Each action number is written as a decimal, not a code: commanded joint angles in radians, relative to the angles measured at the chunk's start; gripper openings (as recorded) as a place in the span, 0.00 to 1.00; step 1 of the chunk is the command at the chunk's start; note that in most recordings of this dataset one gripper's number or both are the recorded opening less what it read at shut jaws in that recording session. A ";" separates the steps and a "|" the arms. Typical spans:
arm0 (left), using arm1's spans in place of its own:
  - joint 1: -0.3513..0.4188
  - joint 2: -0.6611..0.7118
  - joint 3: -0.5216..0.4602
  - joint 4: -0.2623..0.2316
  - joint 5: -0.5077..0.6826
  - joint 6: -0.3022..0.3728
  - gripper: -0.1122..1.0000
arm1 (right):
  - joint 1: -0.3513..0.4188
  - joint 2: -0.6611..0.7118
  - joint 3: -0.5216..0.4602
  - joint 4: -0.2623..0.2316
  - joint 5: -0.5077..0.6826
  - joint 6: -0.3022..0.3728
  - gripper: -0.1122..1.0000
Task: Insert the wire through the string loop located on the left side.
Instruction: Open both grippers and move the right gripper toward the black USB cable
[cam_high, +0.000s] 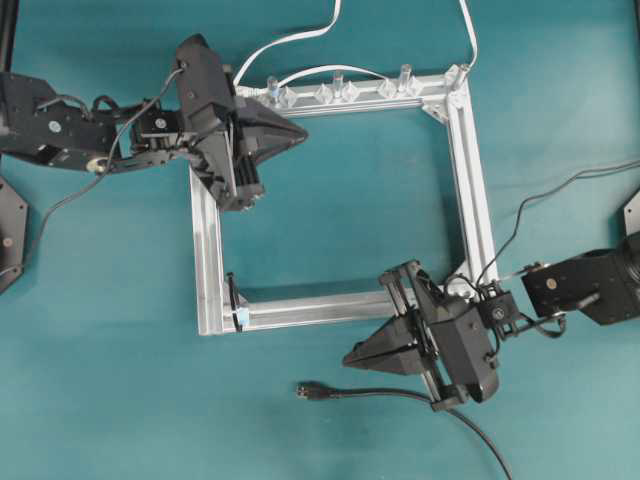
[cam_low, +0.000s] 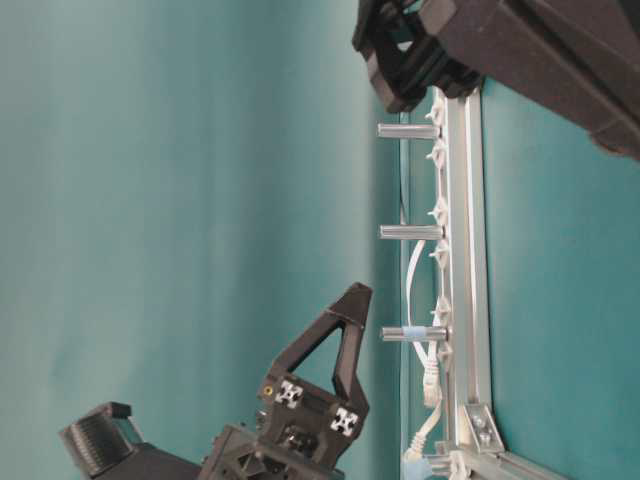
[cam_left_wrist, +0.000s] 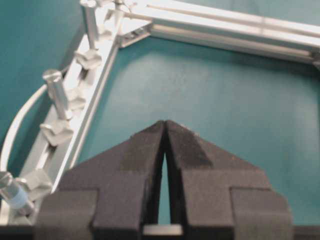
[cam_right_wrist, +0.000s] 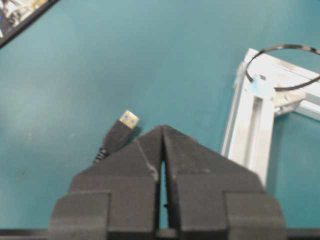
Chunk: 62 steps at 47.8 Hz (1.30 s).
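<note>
While both pincers hovered with nothing in them, the wire lay on the teal table just below the right gripper in the overhead view, its plug pointing toward the left edge of the picture and the cable's long axis running rightward, then curving away beneath that gripper's body. Its fingertips were pressed together, empty. From its wrist camera the plug sat just ahead and to the left of the tips, and the string loop arched ahead to the right on the frame's corner. The left gripper was likewise closed, over the frame's opposite corner.
</note>
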 joint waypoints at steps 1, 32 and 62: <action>-0.009 -0.028 -0.026 0.003 0.006 0.009 0.10 | 0.002 -0.037 -0.006 0.012 -0.005 -0.002 0.08; -0.028 -0.086 -0.031 0.003 0.112 0.005 0.34 | 0.002 -0.038 -0.006 0.025 0.000 -0.002 0.76; -0.041 -0.100 -0.026 0.003 0.184 0.012 0.92 | 0.002 -0.040 -0.008 0.029 0.005 -0.002 0.86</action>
